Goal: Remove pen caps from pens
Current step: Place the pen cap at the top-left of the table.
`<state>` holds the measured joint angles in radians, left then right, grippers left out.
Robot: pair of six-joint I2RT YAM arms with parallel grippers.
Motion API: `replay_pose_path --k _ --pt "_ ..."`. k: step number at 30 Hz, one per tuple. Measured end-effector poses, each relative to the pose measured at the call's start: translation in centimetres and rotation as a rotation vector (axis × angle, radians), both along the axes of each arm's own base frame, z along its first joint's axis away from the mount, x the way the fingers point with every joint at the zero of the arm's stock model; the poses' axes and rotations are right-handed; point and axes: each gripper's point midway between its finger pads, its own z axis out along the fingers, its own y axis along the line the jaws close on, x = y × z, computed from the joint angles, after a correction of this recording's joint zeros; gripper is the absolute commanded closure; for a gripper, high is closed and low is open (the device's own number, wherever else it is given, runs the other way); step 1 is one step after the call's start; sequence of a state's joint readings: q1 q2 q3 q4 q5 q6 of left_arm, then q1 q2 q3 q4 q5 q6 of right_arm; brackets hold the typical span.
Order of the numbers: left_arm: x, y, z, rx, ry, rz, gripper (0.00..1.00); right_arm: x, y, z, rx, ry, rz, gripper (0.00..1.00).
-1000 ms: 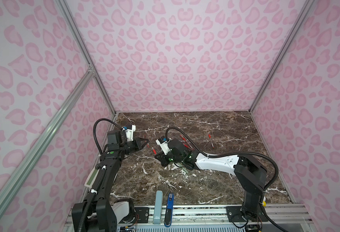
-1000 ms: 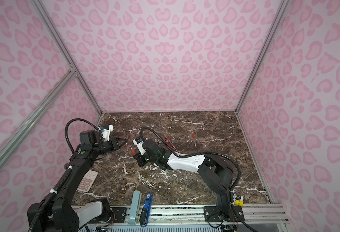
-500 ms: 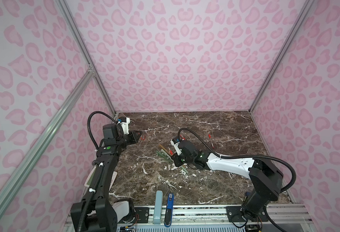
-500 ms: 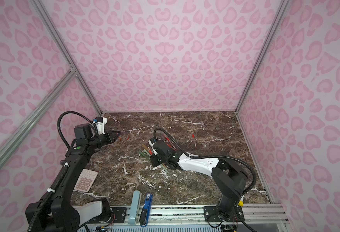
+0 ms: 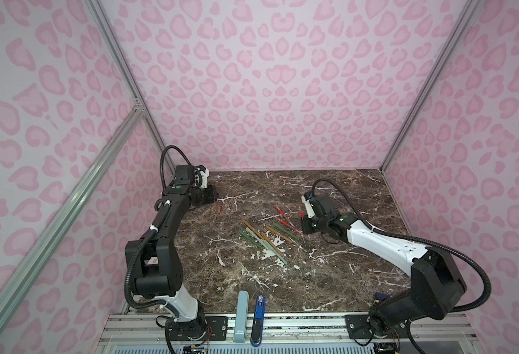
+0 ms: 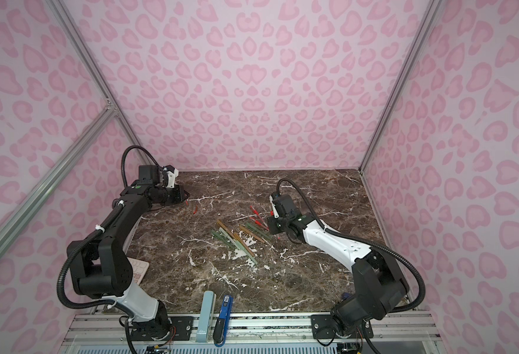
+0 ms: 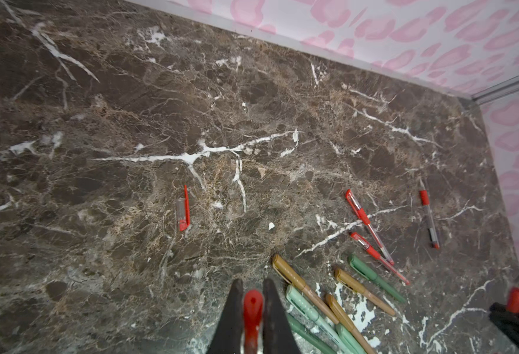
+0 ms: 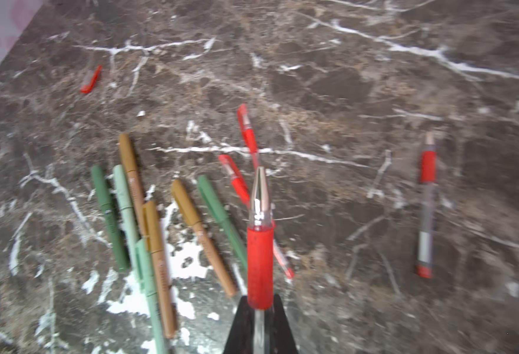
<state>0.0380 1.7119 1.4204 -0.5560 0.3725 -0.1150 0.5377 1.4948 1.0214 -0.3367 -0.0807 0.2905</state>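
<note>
In the left wrist view my left gripper is shut on a small red pen cap; in a top view this gripper is at the back left of the marble table. My right gripper is shut on a clear red-gripped pen whose bare silver tip points forward. It hovers just right of the pens, several green, tan and red ones lying in a loose cluster mid-table. Another red pen cap lies loose near the left gripper. An uncapped red pen lies apart from the cluster.
A pale-blue flat case and a blue-and-black tool lie at the table's front edge. A pink keypad-like object sits behind the left arm's base. Pink patterned walls close the table on three sides.
The two grippers were close together over mid-table. They have pulled apart: the left went to the back left with the red cap, the right went right with the pen.
</note>
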Motion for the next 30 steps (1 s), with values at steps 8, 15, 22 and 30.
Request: replay_pose_path --k 8,15,22,30 --pt "2.0 -1.1 -5.7 0.099 0.172 -0.038 0.97 1.3 -5.7 0.1 -0.020 0.026 -0.104 1.00" --pt "2.6 -0.9 -9.6 0.197 0.275 -0.053 0.91 1.1 -6.8 0.3 -0.029 0.048 -0.111 1.00" --pt "3.6 -1.1 -12.8 0.277 0.339 -0.079 0.88 0.7 -7.6 0.0 -0.042 0.086 -0.125 1.00" --pt "4.6 -1.8 -11.2 0.361 0.298 -0.094 0.88 -0.2 -6.6 3.0 0.009 0.132 -0.169 1.00"
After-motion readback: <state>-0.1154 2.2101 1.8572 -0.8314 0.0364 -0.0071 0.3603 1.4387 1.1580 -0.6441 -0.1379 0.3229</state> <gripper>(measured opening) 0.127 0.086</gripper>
